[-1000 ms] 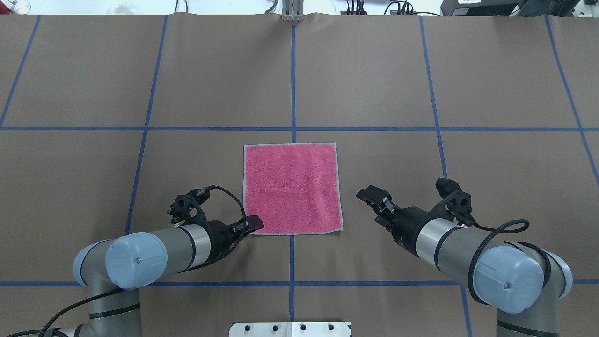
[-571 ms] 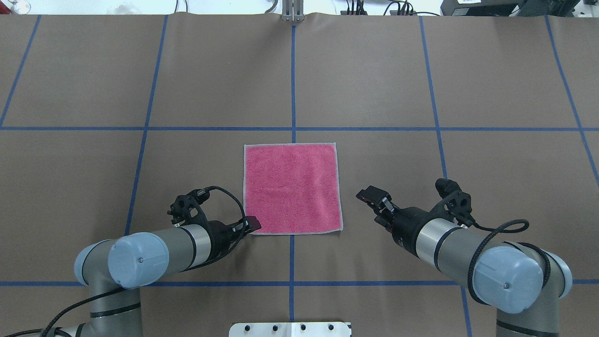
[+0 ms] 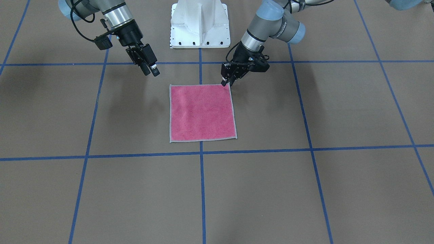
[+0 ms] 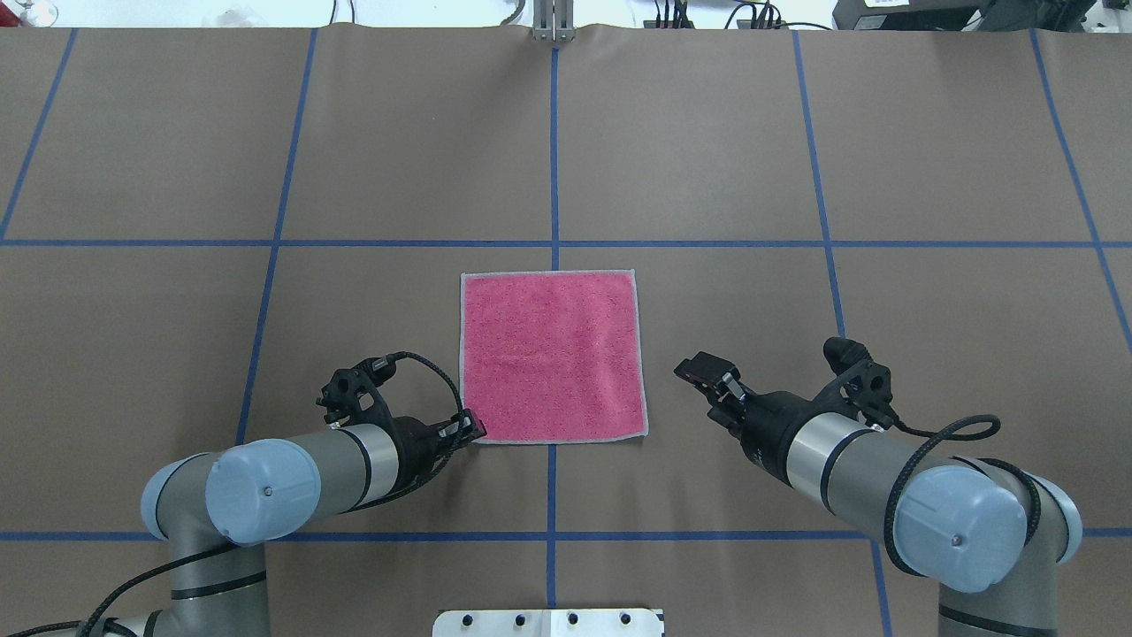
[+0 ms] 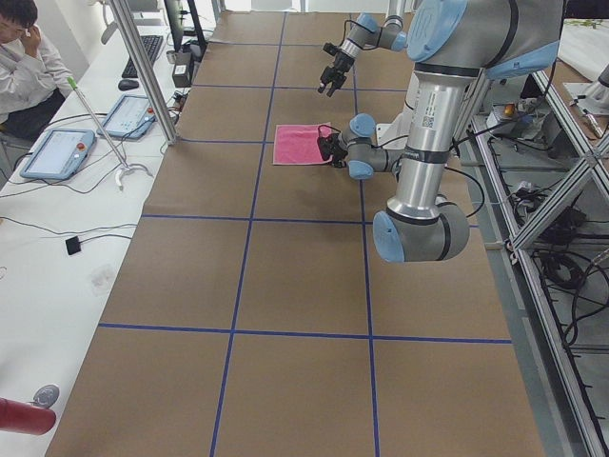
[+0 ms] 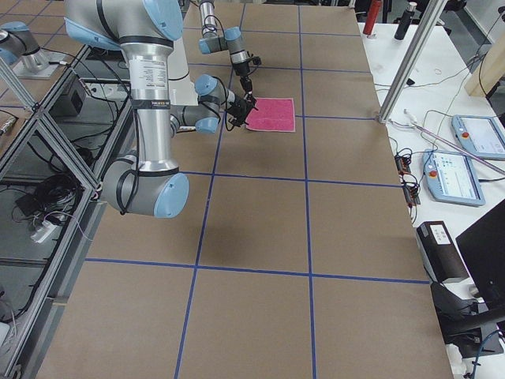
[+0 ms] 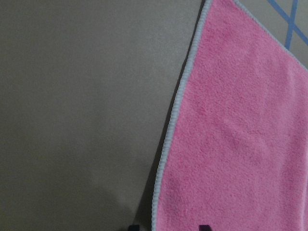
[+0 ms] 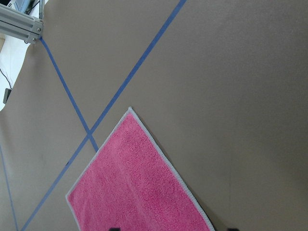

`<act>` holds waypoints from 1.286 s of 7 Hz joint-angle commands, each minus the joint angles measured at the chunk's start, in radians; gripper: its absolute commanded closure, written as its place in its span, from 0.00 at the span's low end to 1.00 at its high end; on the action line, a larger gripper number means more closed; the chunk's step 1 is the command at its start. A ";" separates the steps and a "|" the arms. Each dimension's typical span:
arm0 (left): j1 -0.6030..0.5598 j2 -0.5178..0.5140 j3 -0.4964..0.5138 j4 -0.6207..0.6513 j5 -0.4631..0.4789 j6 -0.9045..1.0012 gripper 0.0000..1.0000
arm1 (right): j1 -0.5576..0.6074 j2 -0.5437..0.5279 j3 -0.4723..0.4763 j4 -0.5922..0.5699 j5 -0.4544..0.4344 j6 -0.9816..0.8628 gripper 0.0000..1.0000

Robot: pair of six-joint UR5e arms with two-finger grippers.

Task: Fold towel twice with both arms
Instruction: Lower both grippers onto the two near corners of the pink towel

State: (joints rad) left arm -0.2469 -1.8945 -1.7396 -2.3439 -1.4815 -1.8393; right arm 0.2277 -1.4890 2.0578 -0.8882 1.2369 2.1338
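Towel (image 4: 552, 356) lies flat; left gripper (image 4: 475, 427) spread at its corner, right gripper (image 4: 688, 366) spread, raised.

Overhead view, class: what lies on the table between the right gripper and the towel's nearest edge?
Nothing: only bare brown table separates the right gripper from the towel, plainest in the overhead view.

Light is bright, even and diffuse, falling from above. In the exterior front-facing view the brown table cover (image 3: 305, 189) carries only soft, blurry-edged shadows: one broad patch at 9 o'clock and a fainter one toward 10 o'clock. The overhead exterior view is sharp, with a washed-out white strip (image 4: 177, 12) along 12 o'clock. The left wrist view is soft and slightly out of focus. There a thin dark shadow lines the edge of the towel (image 7: 240, 134), and the cover dims toward 6 o'clock.
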 commanded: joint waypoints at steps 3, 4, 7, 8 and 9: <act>0.000 0.000 -0.001 0.000 0.000 0.000 0.81 | 0.001 -0.001 0.001 -0.002 -0.001 0.000 0.22; -0.002 0.000 -0.001 0.000 0.000 0.000 0.81 | 0.001 -0.001 0.001 -0.003 -0.001 0.000 0.22; 0.000 0.000 -0.003 0.000 0.000 0.000 1.00 | -0.005 0.042 -0.072 -0.002 -0.002 0.018 0.46; 0.000 0.000 -0.003 0.000 0.000 0.000 1.00 | -0.005 0.094 -0.121 -0.005 -0.002 0.023 0.41; 0.000 0.000 -0.003 0.000 0.000 0.000 1.00 | -0.007 0.126 -0.155 -0.006 -0.002 0.047 0.39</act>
State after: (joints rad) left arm -0.2471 -1.8945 -1.7423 -2.3439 -1.4818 -1.8392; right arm 0.2224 -1.4086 1.9499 -0.8921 1.2349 2.1597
